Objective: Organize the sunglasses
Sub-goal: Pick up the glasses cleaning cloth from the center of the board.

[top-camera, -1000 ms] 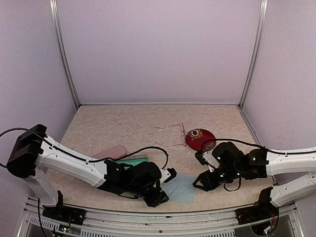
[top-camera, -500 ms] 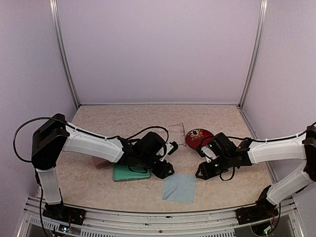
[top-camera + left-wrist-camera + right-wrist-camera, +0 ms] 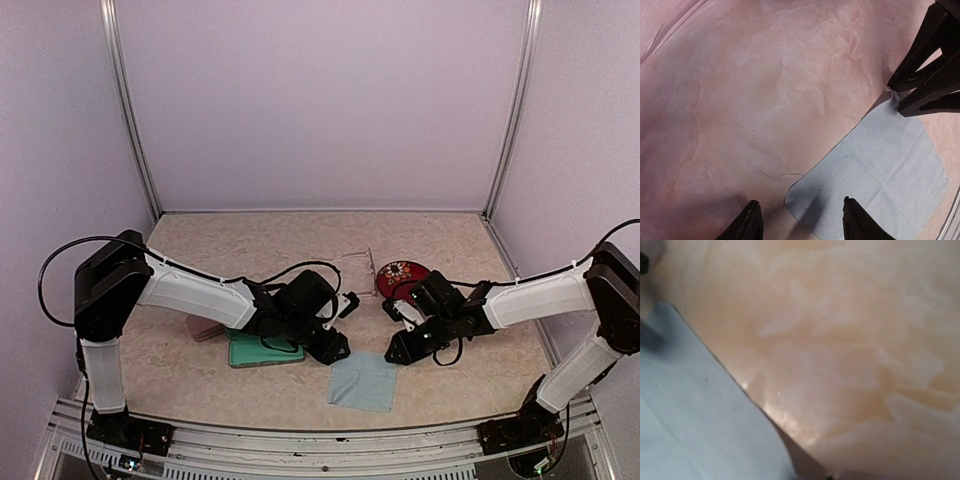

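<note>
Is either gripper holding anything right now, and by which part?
Left gripper holds nothing, open above one corner of the blue cloth. Right gripper sits at another corner; whether it grips it cannot be told.

Clearance, table centre
Left gripper [image 3: 335, 347], right gripper [image 3: 392, 355] crowd blue cloth [image 3: 363, 382]; teal case [image 3: 258, 352], red pouch [image 3: 400, 277], clear sunglasses [image 3: 356, 257] flank; table [image 3: 250, 240] bare behind.

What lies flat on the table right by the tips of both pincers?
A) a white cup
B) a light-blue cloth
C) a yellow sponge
B: a light-blue cloth lies flat on the table, with the left pincer and the right pincer at its edges.
</note>
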Action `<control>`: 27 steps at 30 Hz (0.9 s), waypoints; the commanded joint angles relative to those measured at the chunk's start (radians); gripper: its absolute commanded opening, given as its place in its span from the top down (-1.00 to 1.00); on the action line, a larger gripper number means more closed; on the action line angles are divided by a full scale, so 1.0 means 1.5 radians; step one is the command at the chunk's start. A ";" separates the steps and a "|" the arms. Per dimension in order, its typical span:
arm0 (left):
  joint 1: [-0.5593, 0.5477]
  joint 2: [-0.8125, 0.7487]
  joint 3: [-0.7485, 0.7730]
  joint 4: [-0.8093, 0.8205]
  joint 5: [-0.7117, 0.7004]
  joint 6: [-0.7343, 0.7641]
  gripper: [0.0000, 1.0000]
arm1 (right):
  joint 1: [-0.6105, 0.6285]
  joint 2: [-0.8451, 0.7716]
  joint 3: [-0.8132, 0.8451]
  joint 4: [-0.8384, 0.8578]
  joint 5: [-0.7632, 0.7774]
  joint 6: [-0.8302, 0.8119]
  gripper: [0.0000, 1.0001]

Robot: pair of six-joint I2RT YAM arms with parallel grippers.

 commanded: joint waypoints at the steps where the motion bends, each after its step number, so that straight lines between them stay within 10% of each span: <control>1: 0.003 0.003 0.014 -0.007 0.007 0.011 -0.07 | -0.002 0.012 0.002 0.008 -0.016 -0.006 0.60; 27: 0.016 0.052 0.031 -0.008 0.069 0.028 0.48 | -0.001 -0.003 -0.005 0.011 -0.005 -0.007 0.96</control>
